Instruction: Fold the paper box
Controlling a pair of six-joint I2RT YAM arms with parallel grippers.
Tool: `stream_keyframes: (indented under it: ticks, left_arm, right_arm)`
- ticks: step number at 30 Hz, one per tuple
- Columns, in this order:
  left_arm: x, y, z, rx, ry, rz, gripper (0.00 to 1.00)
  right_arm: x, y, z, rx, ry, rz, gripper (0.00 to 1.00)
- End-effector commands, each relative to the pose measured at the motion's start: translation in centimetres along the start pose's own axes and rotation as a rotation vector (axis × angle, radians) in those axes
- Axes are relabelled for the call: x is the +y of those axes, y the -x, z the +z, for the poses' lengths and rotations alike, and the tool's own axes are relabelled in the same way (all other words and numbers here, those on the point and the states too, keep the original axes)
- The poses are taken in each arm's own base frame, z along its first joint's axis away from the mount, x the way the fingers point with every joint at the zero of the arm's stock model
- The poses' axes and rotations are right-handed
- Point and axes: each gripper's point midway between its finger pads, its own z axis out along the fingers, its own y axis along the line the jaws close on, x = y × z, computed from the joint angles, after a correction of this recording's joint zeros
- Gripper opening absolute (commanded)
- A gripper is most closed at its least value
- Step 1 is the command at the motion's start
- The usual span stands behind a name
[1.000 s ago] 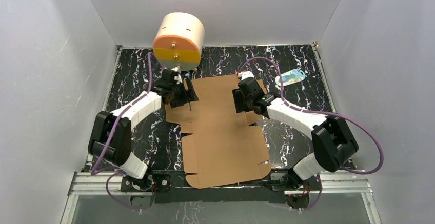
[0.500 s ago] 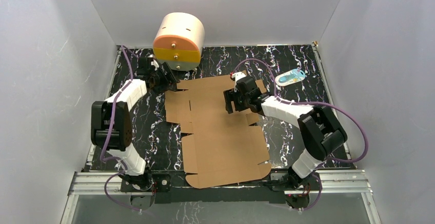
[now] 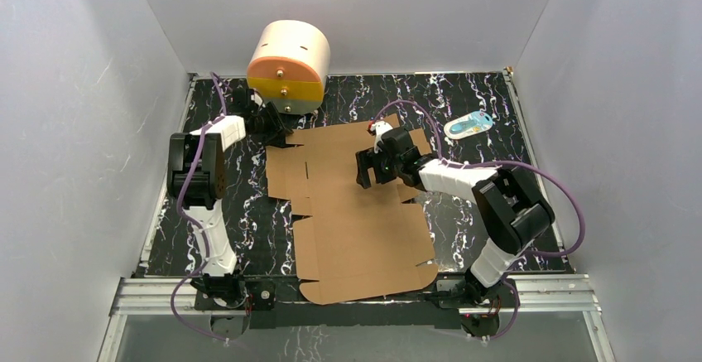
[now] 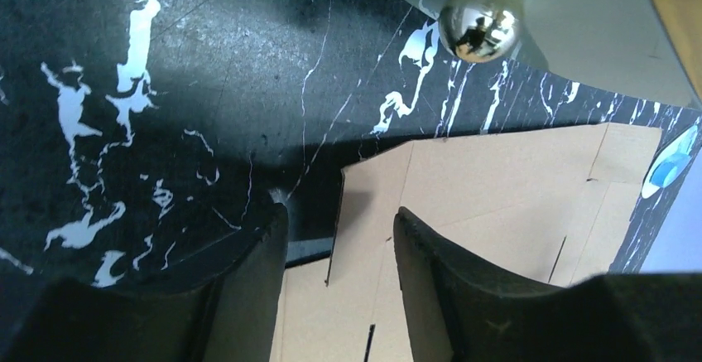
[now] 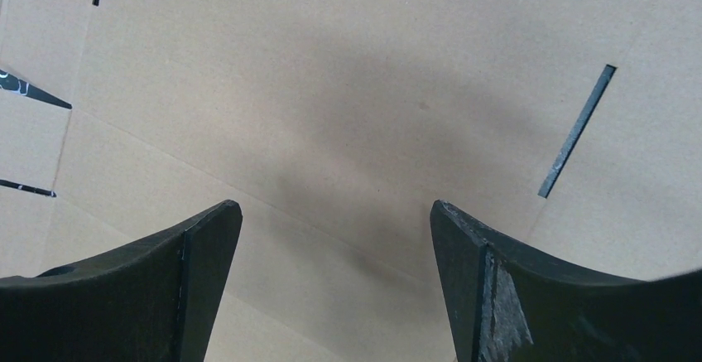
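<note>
The paper box [image 3: 356, 213] is a flat brown die-cut cardboard sheet with flaps and slots, lying on the black marbled table from the middle to the near edge. My left gripper [image 3: 277, 128] is open and empty at the sheet's far left corner; in the left wrist view [image 4: 339, 225] a corner flap [image 4: 372, 188] lies between the fingers. My right gripper [image 3: 368, 167] is open and empty, low over the sheet's far middle; the right wrist view [image 5: 335, 217] shows bare cardboard [image 5: 331, 89] with a slot beneath the jaws.
A round cream drum [image 3: 288, 65] with orange and yellow drawers stands at the back left, close to my left gripper; its metal knob [image 4: 478, 21] shows in the left wrist view. A small blue and white object [image 3: 468, 124] lies at the back right. White walls enclose the table.
My left gripper has drawn back off the sheet toward the far left, near the drum. My right gripper has moved left over the sheet. The sheet lies as before.
</note>
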Motion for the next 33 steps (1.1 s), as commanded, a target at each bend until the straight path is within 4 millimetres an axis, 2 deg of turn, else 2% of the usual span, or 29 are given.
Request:
stream_keyframes:
  ticks: [1, 7, 15, 22, 26, 27, 33]
  left_arm:
    - [-2.1, 1.0, 0.0, 0.003, -0.088, 0.029, 0.45]
    - [-3.3, 0.5, 0.3, 0.029, -0.181, 0.046, 0.28]
    - [-4.9, 0.3, -0.6, 0.011, -0.272, 0.091, 0.00]
    - [-6.8, -0.1, -2.6, -0.048, -0.292, 0.201, 0.00]
    - [-7.9, -0.2, -3.8, -0.098, -0.293, 0.249, 0.00]
    - [-8.3, -0.4, -4.1, -0.108, -0.295, 0.263, 0.00]
    - [-10.5, -1.5, -5.3, -0.141, -0.327, 0.369, 0.00]
  right_arm:
    - [0.5, 1.0, 0.7, -0.042, 0.031, -0.019, 0.94]
    - [0.4, 0.9, 1.0, -0.036, 0.026, -0.020, 0.95]
    - [0.5, 2.6, 0.4, -0.047, 0.016, -0.052, 0.94]
    - [0.2, 5.7, -1.5, -0.047, -0.033, -0.140, 0.96]
    - [-1.3, 7.8, -2.6, -0.013, -0.126, -0.262, 0.96]
    - [-1.4, 8.8, -3.0, -0.017, -0.127, -0.301, 0.96]
    - [-0.9, 12.1, -3.5, -0.005, -0.045, -0.429, 0.97]
